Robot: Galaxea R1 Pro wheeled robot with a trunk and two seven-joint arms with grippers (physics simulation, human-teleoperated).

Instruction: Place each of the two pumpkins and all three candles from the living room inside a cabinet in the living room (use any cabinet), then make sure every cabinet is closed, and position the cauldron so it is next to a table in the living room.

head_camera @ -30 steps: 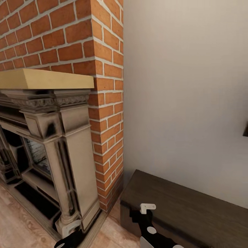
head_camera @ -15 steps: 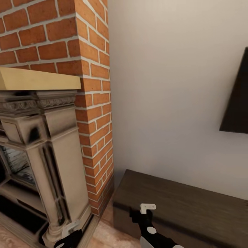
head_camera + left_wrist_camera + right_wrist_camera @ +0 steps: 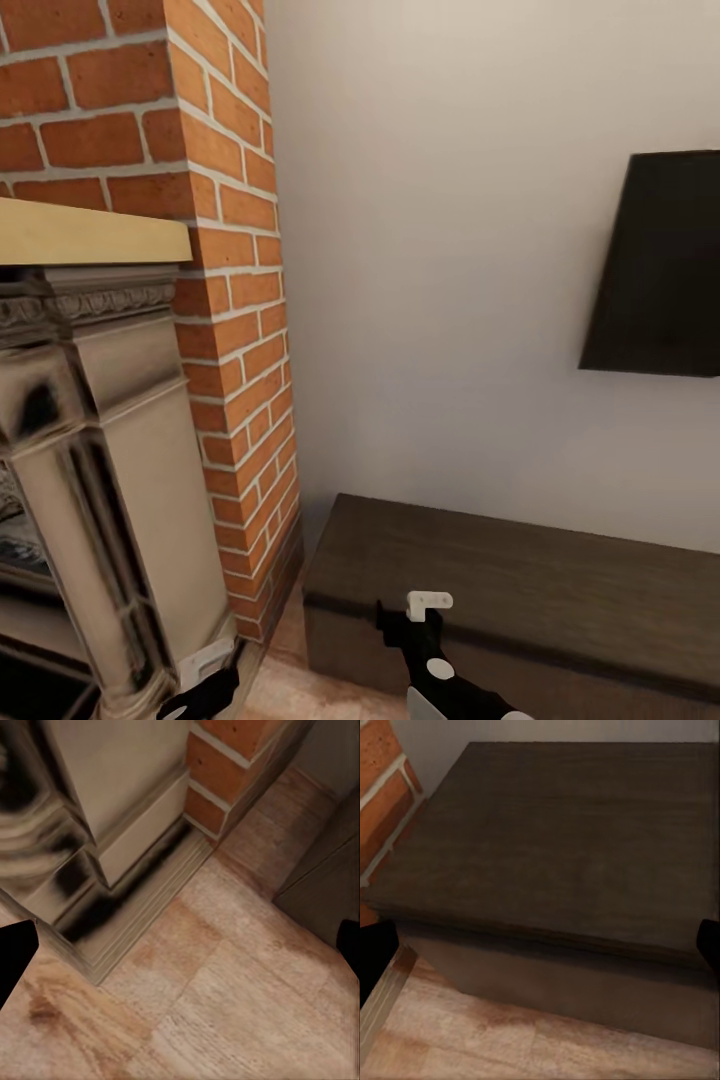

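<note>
Black fingertips sit at opposite edges of each wrist view, so both jaws gape wide and hold nothing. Left gripper (image 3: 180,949) hangs over plank floor (image 3: 225,1005) beside the fireplace (image 3: 90,440); right gripper (image 3: 540,945) faces the dark cabinet (image 3: 520,590), with the wall beyond.

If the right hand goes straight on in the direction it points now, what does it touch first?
Most likely the top of the dark wooden cabinet, near its front edge. Both fingers stand wide apart with nothing between; exact depth is unclear.
</note>
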